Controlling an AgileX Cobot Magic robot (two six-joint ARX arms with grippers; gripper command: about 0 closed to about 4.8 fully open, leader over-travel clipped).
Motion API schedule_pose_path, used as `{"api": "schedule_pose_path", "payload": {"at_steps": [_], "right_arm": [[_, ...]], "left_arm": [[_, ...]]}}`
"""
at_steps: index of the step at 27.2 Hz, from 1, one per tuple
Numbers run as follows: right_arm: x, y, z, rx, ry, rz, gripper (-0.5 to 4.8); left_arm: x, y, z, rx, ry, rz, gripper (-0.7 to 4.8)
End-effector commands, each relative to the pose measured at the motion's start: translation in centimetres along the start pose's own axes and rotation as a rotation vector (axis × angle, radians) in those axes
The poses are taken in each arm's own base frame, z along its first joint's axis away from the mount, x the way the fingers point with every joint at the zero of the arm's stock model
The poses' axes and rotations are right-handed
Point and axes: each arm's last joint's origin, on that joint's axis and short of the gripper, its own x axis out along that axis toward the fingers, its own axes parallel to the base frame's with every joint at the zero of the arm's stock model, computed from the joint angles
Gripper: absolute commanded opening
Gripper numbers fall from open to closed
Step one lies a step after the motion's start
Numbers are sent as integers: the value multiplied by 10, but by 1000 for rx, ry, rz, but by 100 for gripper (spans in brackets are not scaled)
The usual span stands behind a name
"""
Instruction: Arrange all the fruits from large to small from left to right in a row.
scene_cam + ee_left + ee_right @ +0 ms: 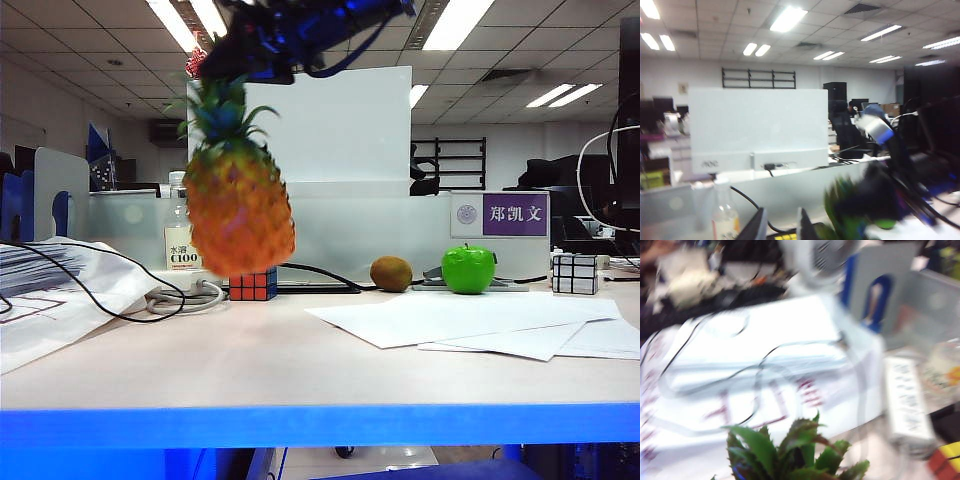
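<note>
The orange pineapple (238, 205) with a green spiky crown hangs in the air over the left part of the table, blurred. My right gripper (238, 68) reaches across from above and is shut on its crown (790, 455), which fills the near edge of the right wrist view and hides the jaws. The brown kiwi (391, 273) and the glossy green apple (468, 268) rest on the table at the back right, kiwi left of apple. My left gripper (781, 227) is open and holds nothing; it looks level across the table at the blurred crown (850, 207).
A coloured puzzle cube (252, 285) and a bottle with a yellow label (181, 238) stand behind the pineapple, beside a power strip (185, 292) with cables. White paper sheets (470, 320) lie at the right. A black-and-white cube (574, 273) sits at the far right.
</note>
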Motion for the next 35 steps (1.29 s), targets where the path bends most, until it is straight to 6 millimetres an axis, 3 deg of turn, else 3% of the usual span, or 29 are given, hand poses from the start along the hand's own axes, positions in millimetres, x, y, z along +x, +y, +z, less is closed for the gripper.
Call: {"api": "schedule_pose_path", "payload": {"at_steps": [1, 9, 18, 25, 35], "right_arm": [[-11, 24, 5, -46, -24, 31, -6], [-32, 79, -8, -58, -113, 23, -6], [-24, 124, -25, -25, -147, 71, -6], [-23, 130, -43, -18, -118, 23, -6], [-23, 125, -47, -19, -133, -20, -6]], "left_arm": [[0, 0, 6, 69, -13, 5, 90], [0, 0, 6, 67, -10, 5, 90], [0, 0, 4, 62, 4, 4, 90], [0, -1, 4, 56, 9, -28, 90], [0, -1, 3, 53, 17, -45, 90]]}}
